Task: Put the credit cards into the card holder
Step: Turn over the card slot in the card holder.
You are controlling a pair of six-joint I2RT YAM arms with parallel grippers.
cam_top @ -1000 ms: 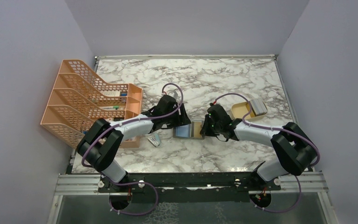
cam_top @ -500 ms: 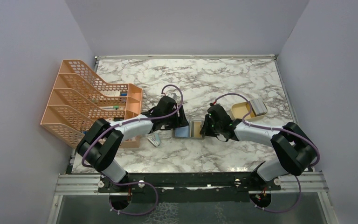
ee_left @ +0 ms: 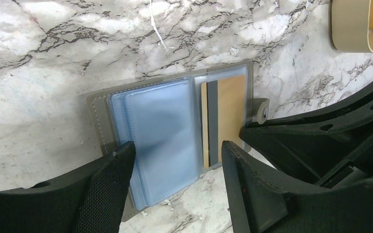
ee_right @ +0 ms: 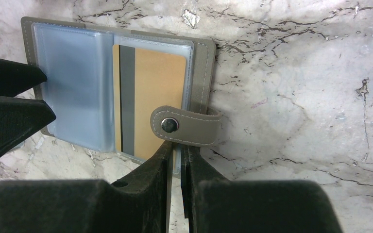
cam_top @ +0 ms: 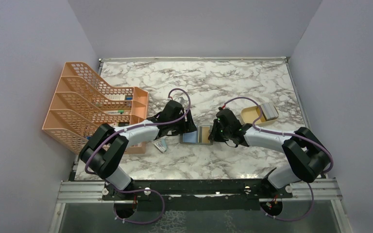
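Leftmost, in the top view:
- An orange plastic mesh file rack [cam_top: 92, 104] stands at the table's left edge with a few small items in its slots. It is well apart from the work.
- The left gripper [ee_left: 177, 150] hangs low over the left leaf of the grey folding card holder [cam_top: 197, 135], which lies open and flat at the table's centre, between the two arms. Its fingers are spread wide and straddle the stack of light blue plastic sleeves. Whether the tips touch the leaf I cannot tell.
- A tan-gold rectangular credit card [ee_right: 150, 104] with a dark stripe sits inside the clear pocket on the right leaf, just beside the grey snap tab [ee_right: 184, 126].
- The right gripper [ee_right: 177, 145] has its fingers pressed almost together, resting on the near edge of that right leaf under the tab.
- Step in hand, as I judge it: this card looks seated, so its insertion is about finished.
- The next move calls for the right fingers to come away without dragging the card back out, while the left side keeps the holder from sliding.
- A shallow tan tray [cam_top: 250, 115] lies to the right, with a grey object at its far end that I cannot identify.
- Everything rests on a white marble-patterned tabletop [cam_top: 223, 82] with grey veins.
- Plain pale lavender walls [cam_top: 194, 24] close in three sides.
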